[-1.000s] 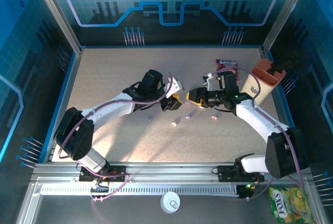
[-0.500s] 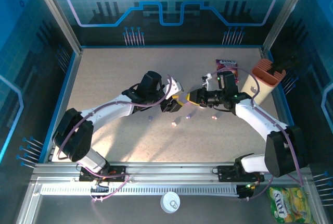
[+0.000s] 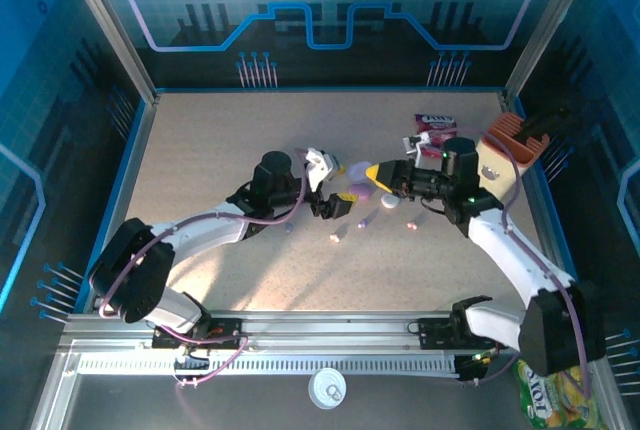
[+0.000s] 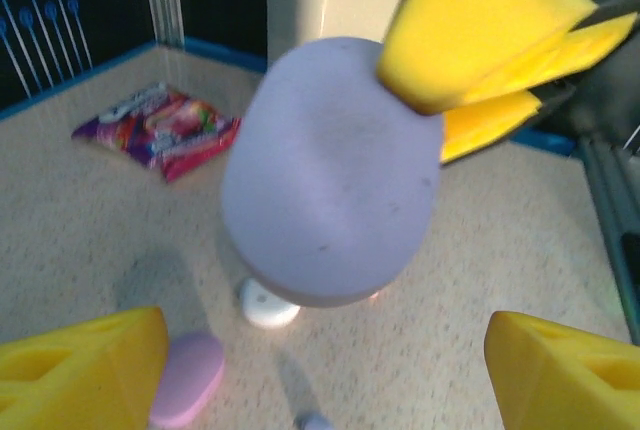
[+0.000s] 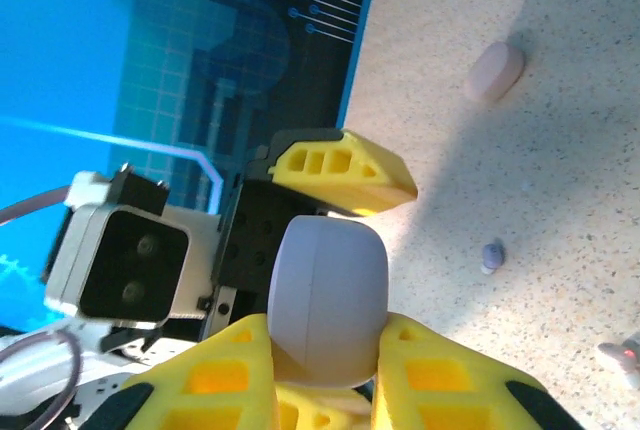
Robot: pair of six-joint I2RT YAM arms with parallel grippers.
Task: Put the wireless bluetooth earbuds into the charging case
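A lavender oval charging case sits closed between the yellow fingers of my right gripper, held above the table. From above, the case hangs just right of my left gripper. In the left wrist view the case looms ahead, and my left gripper is open with nothing in it. Two more cases lie below, a white one and a pink oval one, and a tiny purple earbud. Others show from above.
A pink candy packet lies at the back right beside a tan and orange container. A white round lid and a yellow-green packet lie off the table at the front.
The left arm and the right arm have both risen a little. The lavender case stays in the right gripper.
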